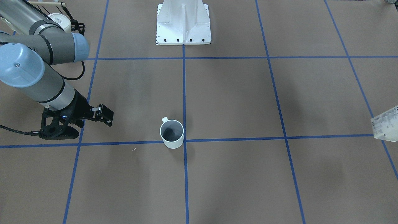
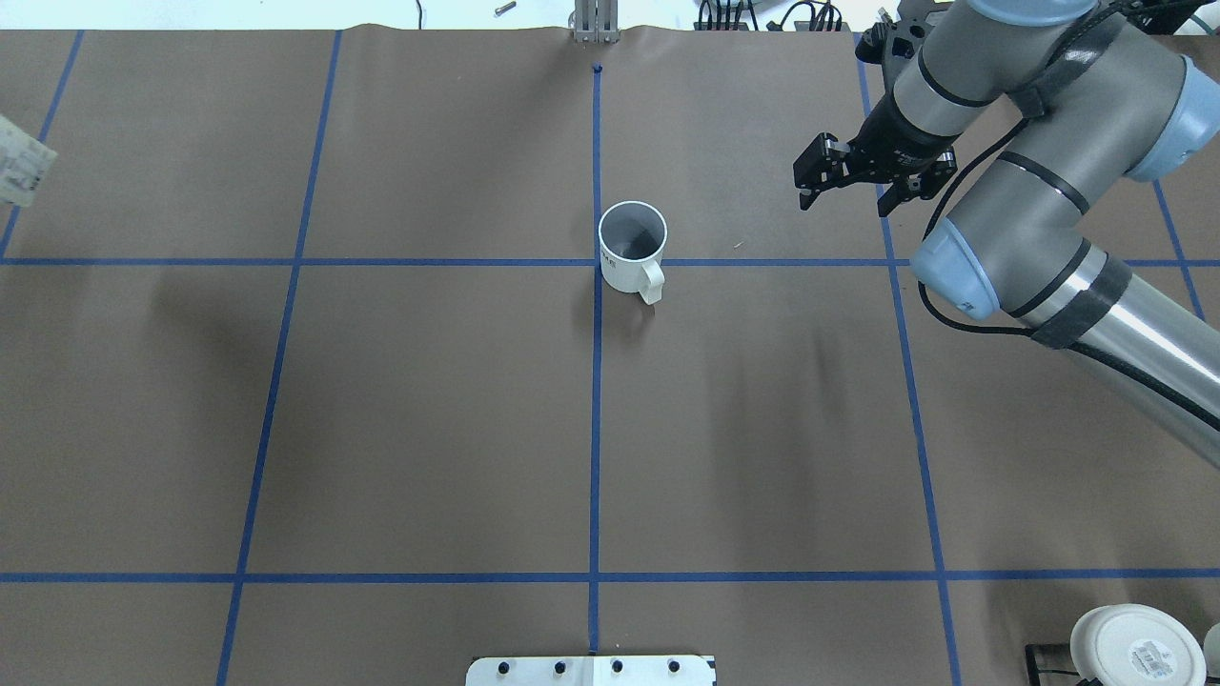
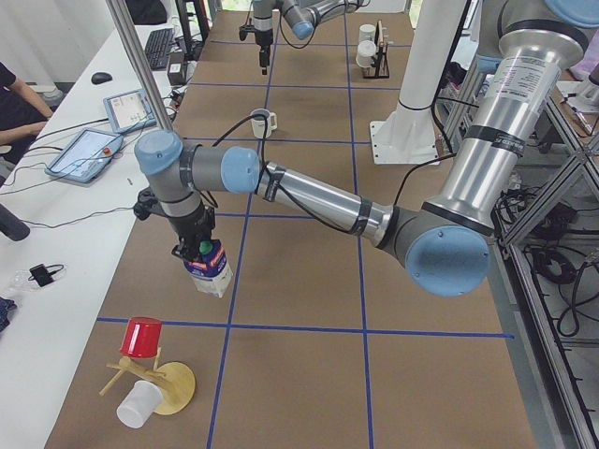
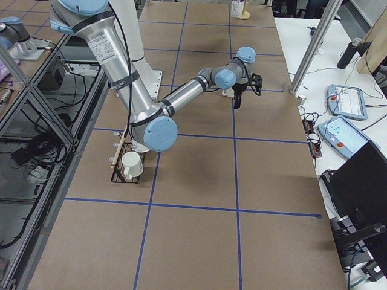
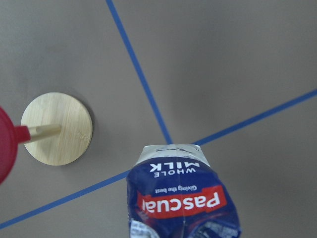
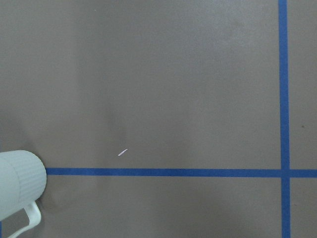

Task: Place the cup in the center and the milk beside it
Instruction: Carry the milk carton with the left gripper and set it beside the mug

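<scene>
From overhead we find the cup (image 2: 631, 246) upright on the bench (image 2: 429, 429), its base just beside the center (image 2: 597, 262) cross and its handle turned toward the robot. We judge that half of the task done. The right gripper (image 2: 846, 186) hangs well apart from it, fingers spread and empty, which leaves the spot beside the cup free. The milk carton (image 2: 21, 170) only peeks in at the left edge.

The front-facing view agrees: cup by the cross, carton at the edge.

From the left end, the carton hangs tilted under the left gripper (image 3: 195, 248), clear of the bench and near a wooden stand (image 3: 159, 383). Those fingers are clamped on it.

The left wrist view looks down the carton at a tape crossing.

The right wrist view shows only the cup's side.
</scene>
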`<action>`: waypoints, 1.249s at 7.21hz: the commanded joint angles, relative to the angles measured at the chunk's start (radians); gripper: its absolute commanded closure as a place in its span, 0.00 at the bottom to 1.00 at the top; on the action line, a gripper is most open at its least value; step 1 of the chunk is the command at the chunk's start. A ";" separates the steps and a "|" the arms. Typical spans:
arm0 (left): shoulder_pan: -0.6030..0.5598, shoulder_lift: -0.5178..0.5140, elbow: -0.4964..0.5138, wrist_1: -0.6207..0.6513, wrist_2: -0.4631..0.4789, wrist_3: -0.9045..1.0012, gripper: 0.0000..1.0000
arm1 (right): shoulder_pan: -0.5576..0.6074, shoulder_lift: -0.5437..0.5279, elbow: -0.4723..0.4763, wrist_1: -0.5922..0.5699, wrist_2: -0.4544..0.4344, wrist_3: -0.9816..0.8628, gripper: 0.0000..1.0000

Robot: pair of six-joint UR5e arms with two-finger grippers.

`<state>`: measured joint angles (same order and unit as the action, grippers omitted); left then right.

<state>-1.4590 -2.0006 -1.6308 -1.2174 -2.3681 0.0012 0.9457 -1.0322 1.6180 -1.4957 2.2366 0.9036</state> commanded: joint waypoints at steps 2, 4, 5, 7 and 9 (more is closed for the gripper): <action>0.297 -0.188 -0.057 -0.007 -0.010 -0.575 1.00 | 0.021 -0.025 0.007 0.009 0.003 -0.005 0.00; 0.456 -0.321 -0.035 -0.025 0.016 -0.828 1.00 | 0.044 -0.041 0.008 0.009 0.012 -0.017 0.00; 0.517 -0.375 -0.002 -0.049 0.088 -0.904 1.00 | 0.082 -0.060 0.007 0.006 0.020 -0.066 0.00; 0.610 -0.464 0.165 -0.254 0.168 -1.018 1.00 | 0.177 -0.120 -0.007 -0.005 0.056 -0.201 0.00; 0.621 -0.523 0.230 -0.260 0.175 -1.017 1.00 | 0.199 -0.149 -0.009 -0.003 0.070 -0.201 0.00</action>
<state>-0.8502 -2.4921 -1.4360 -1.4622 -2.2017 -1.0076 1.1289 -1.1608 1.6108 -1.4991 2.2967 0.7116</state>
